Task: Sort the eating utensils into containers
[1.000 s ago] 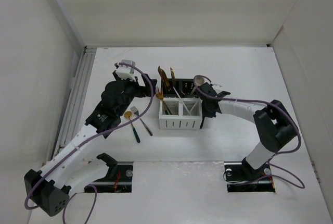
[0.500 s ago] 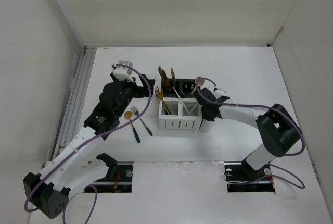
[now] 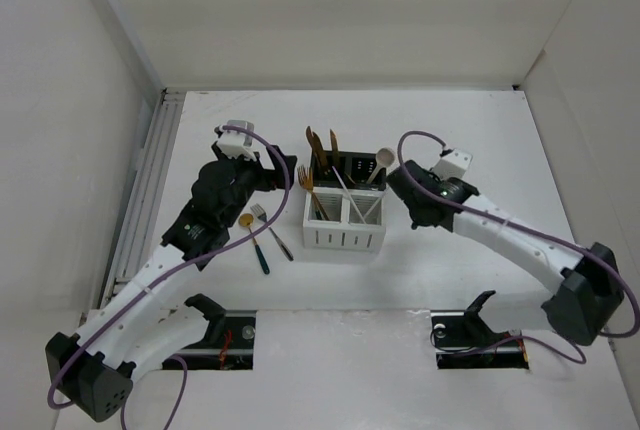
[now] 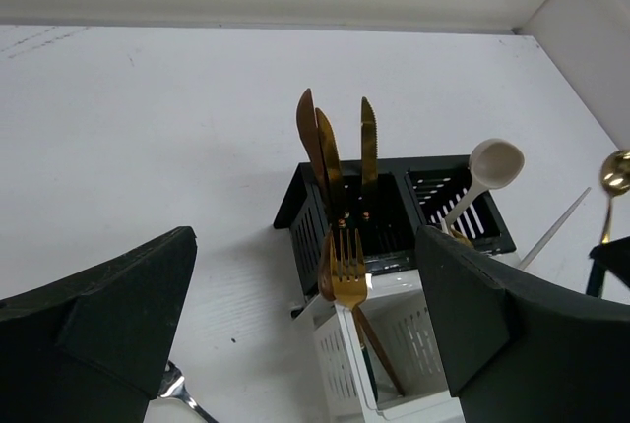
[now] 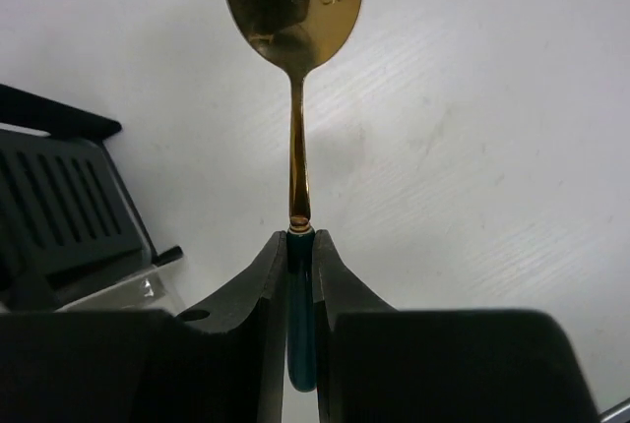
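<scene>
The right claw (image 5: pixel 300 246) is pinching narrow on a gold spoon (image 5: pixel 292 10) — its two fingers are clamping the dark teal handle just below where the gold stem ends, and the bowl is pointing straight away from the claw. From above, that claw is sitting just right of the containers (image 3: pixel 345 239), beside the back right black bin. The white tabletop (image 3: pixel 450 120) is showing behind the spoon in the wrist view.

On the other side, the left claw (image 3: pixel 278 170) is hanging spread wide, just left of the block near its back corner. Its camera is looking across the bins between the two dark fingers (image 4: pixel 118 315).

Now the bins. Gold knives (image 4: pixel 317 143) are standing upright in the back left black bin. A gold fork (image 4: pixel 345 271) is standing tines up in the front left white bin. The cream spoon (image 4: pixel 492 165) is leaning bowl up out of the back right black bin.

Two pieces are lying loose on the tabletop, left of the white bins and close by the left arm — a teal-handled spoon (image 3: pixel 255 243) with a gold bowl, and a second fork (image 3: pixel 273 233) just beside it. Both are angling their handles toward the near edge.
</scene>
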### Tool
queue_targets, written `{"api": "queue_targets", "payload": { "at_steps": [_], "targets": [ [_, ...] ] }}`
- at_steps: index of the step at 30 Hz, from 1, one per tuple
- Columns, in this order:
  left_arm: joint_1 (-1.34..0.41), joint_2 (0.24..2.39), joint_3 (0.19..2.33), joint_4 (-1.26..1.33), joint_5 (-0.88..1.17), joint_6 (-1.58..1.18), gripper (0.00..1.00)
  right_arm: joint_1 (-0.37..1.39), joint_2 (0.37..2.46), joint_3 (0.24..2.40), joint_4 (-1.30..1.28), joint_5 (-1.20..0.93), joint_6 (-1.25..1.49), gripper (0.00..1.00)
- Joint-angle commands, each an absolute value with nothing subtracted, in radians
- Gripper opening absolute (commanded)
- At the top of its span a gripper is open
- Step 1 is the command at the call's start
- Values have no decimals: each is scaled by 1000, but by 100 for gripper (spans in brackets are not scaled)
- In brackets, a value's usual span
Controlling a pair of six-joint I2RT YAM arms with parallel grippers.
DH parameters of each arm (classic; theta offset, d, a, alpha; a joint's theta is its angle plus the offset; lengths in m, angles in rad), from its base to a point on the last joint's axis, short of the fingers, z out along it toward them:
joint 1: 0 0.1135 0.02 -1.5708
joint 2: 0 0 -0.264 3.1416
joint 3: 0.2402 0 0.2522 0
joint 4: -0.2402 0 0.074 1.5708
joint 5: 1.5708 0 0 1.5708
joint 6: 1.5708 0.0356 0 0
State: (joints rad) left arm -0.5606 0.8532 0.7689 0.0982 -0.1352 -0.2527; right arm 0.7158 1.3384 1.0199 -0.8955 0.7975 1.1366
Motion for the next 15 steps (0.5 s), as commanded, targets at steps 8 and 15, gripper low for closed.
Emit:
{"api": "queue_targets", "payload": {
  "at_steps": [8, 15],
  "targets": [
    [-525, 815, 747, 112, -173, -258, 95, 761, 697, 793, -61, 697, 192, 0],
    [-494, 815, 718, 103, -173, -258, 97, 770, 876, 934, 32, 488, 14, 0]
  ]
}}
